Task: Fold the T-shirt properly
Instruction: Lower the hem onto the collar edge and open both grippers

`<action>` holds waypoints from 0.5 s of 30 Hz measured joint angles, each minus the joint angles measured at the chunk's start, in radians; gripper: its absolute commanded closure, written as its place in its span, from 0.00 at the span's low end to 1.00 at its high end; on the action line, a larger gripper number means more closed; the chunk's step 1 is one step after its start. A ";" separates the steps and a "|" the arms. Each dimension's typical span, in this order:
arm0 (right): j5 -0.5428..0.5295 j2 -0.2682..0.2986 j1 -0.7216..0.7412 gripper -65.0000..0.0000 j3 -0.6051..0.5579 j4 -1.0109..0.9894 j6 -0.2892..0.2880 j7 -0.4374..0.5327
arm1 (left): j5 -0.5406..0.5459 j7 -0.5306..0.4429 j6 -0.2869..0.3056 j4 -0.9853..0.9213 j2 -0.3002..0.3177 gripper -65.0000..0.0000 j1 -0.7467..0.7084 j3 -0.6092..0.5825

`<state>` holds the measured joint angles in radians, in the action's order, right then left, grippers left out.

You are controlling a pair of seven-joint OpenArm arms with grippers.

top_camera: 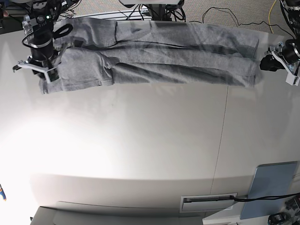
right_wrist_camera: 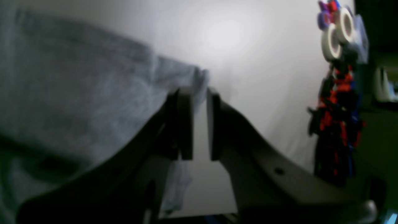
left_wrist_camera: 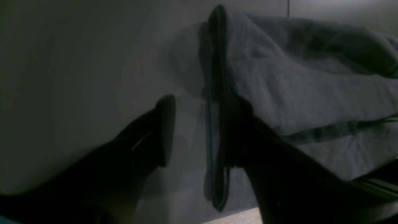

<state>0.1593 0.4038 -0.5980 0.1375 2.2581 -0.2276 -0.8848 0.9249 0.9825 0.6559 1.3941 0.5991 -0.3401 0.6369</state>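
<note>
The heather-grey T-shirt (top_camera: 154,61) lies stretched in a long folded band across the far side of the white table (top_camera: 140,140). My left gripper (top_camera: 267,62) is at the band's right end. In the left wrist view it (left_wrist_camera: 199,102) is open, with the shirt's dark folded edge (left_wrist_camera: 217,77) standing against one finger (left_wrist_camera: 233,133). My right gripper (top_camera: 40,70) is over the band's left end. In the right wrist view its (right_wrist_camera: 200,93) jaws stand a narrow gap apart, with a corner of the shirt (right_wrist_camera: 199,81) at the tips.
Tape rolls (right_wrist_camera: 334,40) and red and blue cables (right_wrist_camera: 339,124) hang beyond the table's edge in the right wrist view. A blue-grey pad (top_camera: 274,190) lies at the near right corner. A seam (top_camera: 222,136) runs across the table. Cables (top_camera: 154,11) lie behind the far edge.
</note>
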 measured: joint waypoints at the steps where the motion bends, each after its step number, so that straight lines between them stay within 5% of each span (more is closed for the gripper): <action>1: 0.000 0.000 -0.001 0.87 0.000 0.000 -0.001 -0.001 | 0.000 -0.008 0.000 0.000 0.000 0.62 0.000 0.000; 7: 0.001 0.000 0.002 0.87 0.000 0.000 0.002 0.003 | 0.042 -0.015 0.008 0.000 0.000 0.49 0.009 0.000; 15: 0.001 0.000 0.002 0.87 0.000 0.000 0.002 0.003 | 0.163 0.080 0.038 0.001 -0.006 0.48 0.069 0.000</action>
<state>0.1600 0.4034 -0.5961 0.1375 2.2581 -0.2253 -0.8818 1.0878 1.0626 0.6937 1.3949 0.5930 -0.2710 0.6373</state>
